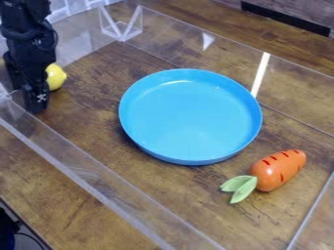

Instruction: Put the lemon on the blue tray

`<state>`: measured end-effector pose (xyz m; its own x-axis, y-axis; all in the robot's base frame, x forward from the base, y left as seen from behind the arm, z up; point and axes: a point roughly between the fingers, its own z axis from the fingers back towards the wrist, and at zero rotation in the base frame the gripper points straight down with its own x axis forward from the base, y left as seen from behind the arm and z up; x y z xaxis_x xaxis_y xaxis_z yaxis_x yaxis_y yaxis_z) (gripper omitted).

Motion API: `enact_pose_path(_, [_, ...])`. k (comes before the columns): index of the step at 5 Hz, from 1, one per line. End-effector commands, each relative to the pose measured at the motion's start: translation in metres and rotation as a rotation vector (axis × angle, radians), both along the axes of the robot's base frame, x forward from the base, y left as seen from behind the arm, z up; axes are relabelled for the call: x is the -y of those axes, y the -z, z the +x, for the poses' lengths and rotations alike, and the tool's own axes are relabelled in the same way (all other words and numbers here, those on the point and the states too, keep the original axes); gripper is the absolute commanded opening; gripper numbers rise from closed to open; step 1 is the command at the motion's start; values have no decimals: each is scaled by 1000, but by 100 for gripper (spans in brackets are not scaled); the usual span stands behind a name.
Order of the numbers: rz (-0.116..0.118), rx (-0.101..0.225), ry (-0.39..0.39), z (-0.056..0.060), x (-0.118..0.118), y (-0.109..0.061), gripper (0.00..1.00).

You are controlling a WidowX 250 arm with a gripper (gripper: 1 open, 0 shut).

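The lemon [55, 76] is a small yellow fruit on the wooden table at the far left, partly hidden behind my black gripper [31, 96]. The gripper points straight down just left of and in front of the lemon, its fingers reaching close to the table surface. Its jaws look open; whether the lemon sits between them I cannot tell from this angle. The blue tray [190, 115] is a large round dish in the middle of the table, well to the right of the gripper, with nothing in it.
An orange carrot with green leaves [271, 172] lies at the front right of the tray. Clear plastic walls [78, 156] run around the table. A clear stand [120, 20] sits at the back.
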<state>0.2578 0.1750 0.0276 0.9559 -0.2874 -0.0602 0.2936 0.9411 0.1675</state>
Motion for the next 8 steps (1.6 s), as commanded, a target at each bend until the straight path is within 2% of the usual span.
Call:
enact_pose_path(1, [13, 44, -35, 3, -12, -8, 100])
enact_pose_path(3, [12, 67, -57, 5, -17, -7, 100])
enact_pose_path(4, [14, 80, -47, 9, -18, -7, 0])
enact_pose_path(8, [25, 113, -54, 17, -12, -25, 0])
